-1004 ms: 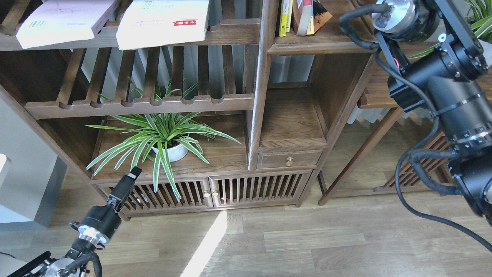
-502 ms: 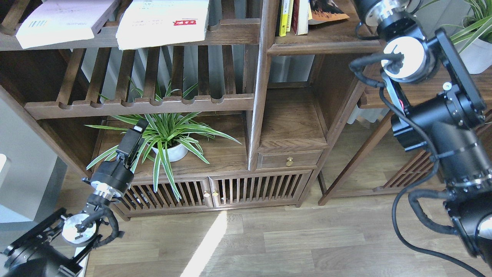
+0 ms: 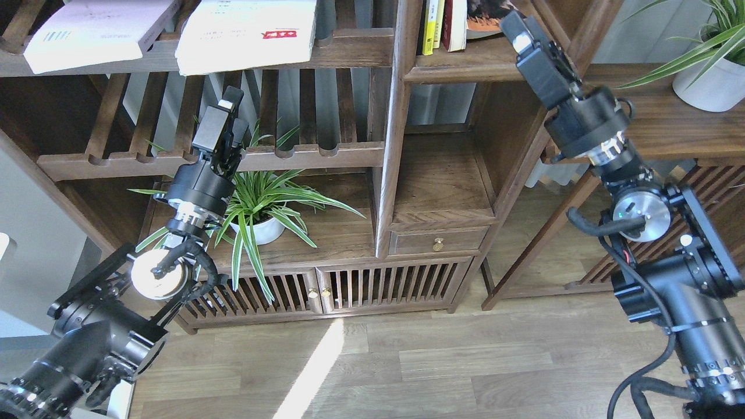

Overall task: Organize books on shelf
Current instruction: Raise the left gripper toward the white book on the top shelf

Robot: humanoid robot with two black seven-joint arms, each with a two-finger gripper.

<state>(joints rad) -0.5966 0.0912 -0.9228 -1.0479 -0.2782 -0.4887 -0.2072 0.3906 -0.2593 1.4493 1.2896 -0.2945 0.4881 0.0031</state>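
Observation:
The pale lilac-white book and the large white book with a red label lie flat on the top slatted rack at upper left. The red-and-dark pictorial book leans in the solid shelf compartment at upper right, beside thin yellow and red upright books. My right gripper points up-left, its tip at the pictorial book's lower right corner; its fingers read as one dark slab. My left gripper is raised before the middle slatted rack, fingers close together and empty, below the white book.
A striped-leaf plant in a white pot stands on the lower board behind my left arm. A small drawer and slatted cabinet doors sit below. A side table with another potted plant is at right.
My left gripper rose from near the floor, past the plant, to the middle rack. My right arm swung down, bringing its gripper into view at the pictorial book, which shifted on the shelf.

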